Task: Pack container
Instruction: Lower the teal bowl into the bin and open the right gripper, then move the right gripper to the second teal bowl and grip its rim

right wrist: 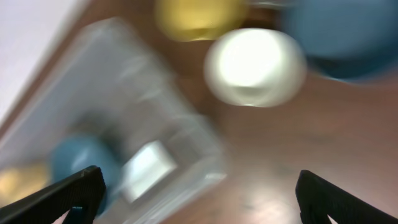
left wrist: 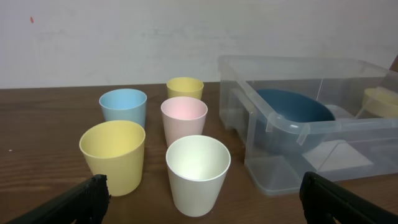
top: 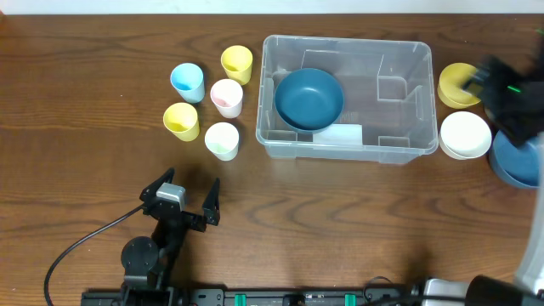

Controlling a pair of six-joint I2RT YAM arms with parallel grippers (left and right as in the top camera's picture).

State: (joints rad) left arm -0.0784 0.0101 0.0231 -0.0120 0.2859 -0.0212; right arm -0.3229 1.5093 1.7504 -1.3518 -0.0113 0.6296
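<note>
The clear container [top: 399,81] stands at the back centre with a dark blue bowl [top: 308,98] in its left half. It also shows in the left wrist view [left wrist: 292,134] and, blurred, in the right wrist view [right wrist: 143,106]. My left gripper [top: 189,194] is open and empty near the front, facing several cups; its fingers [left wrist: 202,196] frame the white cup [left wrist: 198,174]. My right gripper [right wrist: 199,193] is open and empty, and its arm [top: 506,89] hovers blurred over the bowls right of the container.
Several cups stand left of the container: blue [top: 187,82], yellow [top: 237,64], pink [top: 227,97], yellow [top: 181,121], white [top: 222,140]. On the right lie a yellow bowl [top: 455,85], a white bowl [top: 465,134] and a blue bowl [top: 514,163].
</note>
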